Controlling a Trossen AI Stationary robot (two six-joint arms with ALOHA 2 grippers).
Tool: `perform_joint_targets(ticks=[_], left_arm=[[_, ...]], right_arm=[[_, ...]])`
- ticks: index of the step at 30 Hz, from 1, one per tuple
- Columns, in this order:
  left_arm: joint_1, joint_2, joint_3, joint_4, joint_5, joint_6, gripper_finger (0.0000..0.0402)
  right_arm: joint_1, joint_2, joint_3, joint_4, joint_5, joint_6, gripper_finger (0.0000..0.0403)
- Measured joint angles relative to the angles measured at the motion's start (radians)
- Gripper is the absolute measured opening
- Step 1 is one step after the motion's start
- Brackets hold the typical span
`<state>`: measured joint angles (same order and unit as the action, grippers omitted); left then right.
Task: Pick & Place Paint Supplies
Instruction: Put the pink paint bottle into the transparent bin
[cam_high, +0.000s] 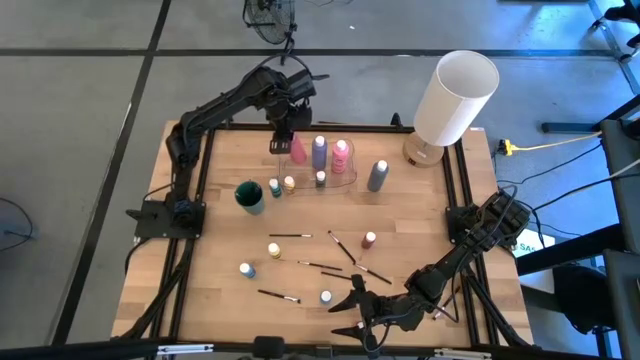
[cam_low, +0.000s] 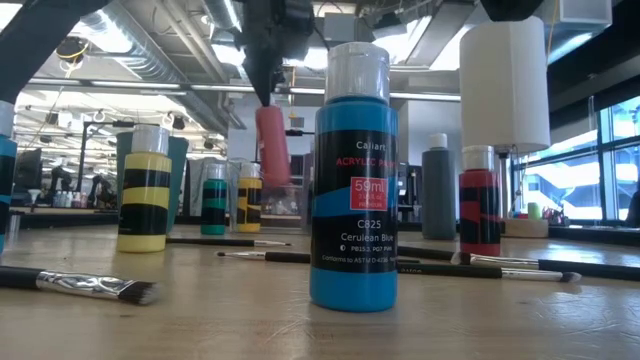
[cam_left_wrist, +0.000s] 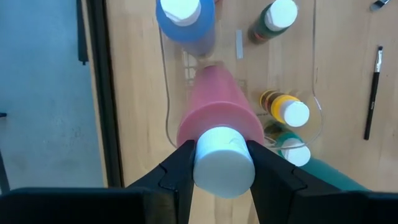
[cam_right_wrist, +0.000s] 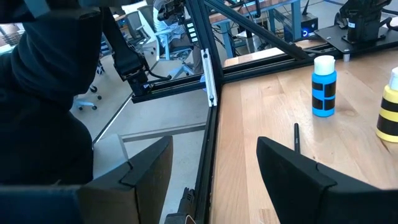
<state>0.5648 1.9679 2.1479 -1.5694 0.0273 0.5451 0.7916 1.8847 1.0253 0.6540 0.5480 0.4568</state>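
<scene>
Where pincer (cam_left_wrist: 219, 163) grips, pink bottle (cam_left_wrist: 217, 115) tapers.

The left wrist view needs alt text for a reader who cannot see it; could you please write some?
The left gripper grips a pink paint bottle by its white cap, above a clear tray on the wooden table. Purple, green and yellow bottles stand nearby; a paintbrush lies beyond.
</scene>
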Motion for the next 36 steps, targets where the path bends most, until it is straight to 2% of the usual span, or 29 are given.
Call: perform_joint_targets(ticks=[36], left_arm=[[0.033,0.177,-0.001,-0.001,-0.009,0.003,0.0118]], right_arm=[[0.0,0.0,0.0,-0.03,0.001,0.014,0.0236]])
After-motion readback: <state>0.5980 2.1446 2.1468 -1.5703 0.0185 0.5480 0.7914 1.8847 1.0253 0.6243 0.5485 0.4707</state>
